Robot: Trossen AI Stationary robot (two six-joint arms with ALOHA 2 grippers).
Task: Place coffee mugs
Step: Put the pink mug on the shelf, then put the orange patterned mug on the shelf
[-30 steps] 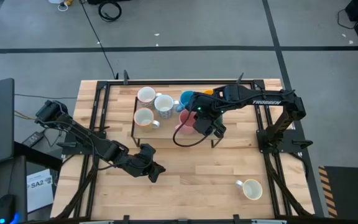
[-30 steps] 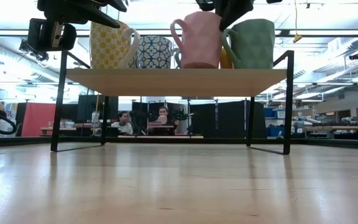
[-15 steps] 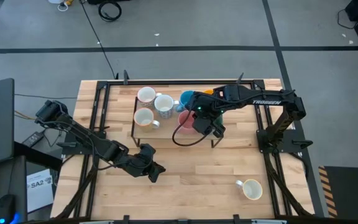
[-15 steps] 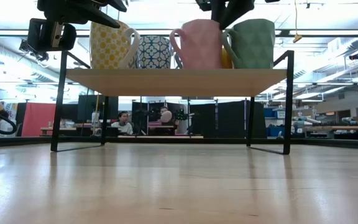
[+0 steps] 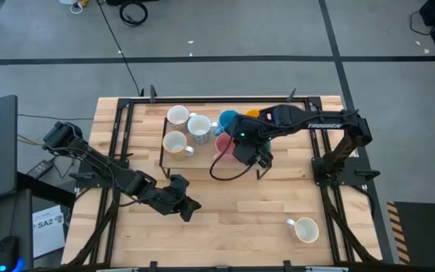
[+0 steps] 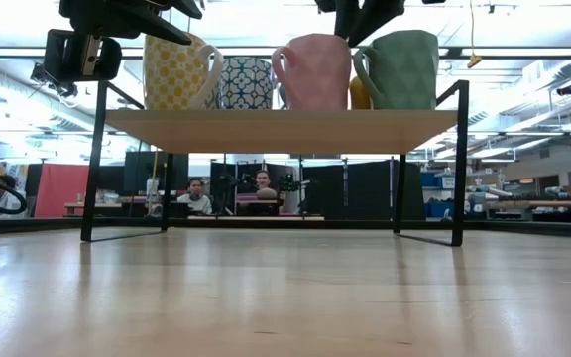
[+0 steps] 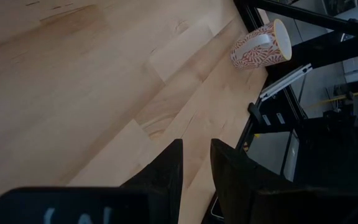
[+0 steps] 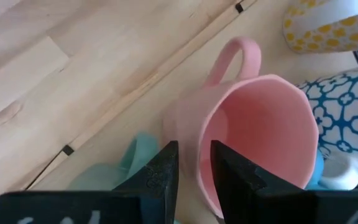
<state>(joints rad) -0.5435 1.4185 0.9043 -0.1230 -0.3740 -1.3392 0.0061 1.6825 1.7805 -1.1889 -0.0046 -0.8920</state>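
Note:
A black-framed wooden shelf [image 5: 202,155] at the table's far middle carries several mugs. These include white [image 5: 177,115], blue-patterned [image 5: 198,127], yellow-dotted [image 5: 174,142], blue [image 5: 227,119], orange-yellow [image 5: 253,112], pink [image 5: 223,143] and pale green [image 6: 399,67]. My right gripper [image 8: 194,158] is part open just above the shelf, over the gap between the pink mug [image 8: 253,143] and the green mug [image 8: 104,177]. My left gripper [image 5: 189,208] is part open and empty, low over the table's near left. A white mug with an orange pattern [image 5: 304,229] stands upright on the near right of the table. My right gripper points down beside the pink mug's rim [image 8: 202,134], on the side facing the green mug. I cannot tell whether its fingertips touch that rim. The pink mug stands upright on the shelf board.
The shelf's black frame posts [image 6: 459,159] stand at its corners. Bare wood lies in front of the shelf [image 5: 240,204]. The orange-patterned mug also shows in the left wrist view [image 7: 261,45], near the table's edge rail. People sit in the room beyond [image 6: 261,183].
My right gripper has stayed over the pink and green mugs and has barely moved. In the high view more of the pink mug's opening now shows beside it. The mugs still stand upright on the shelf.

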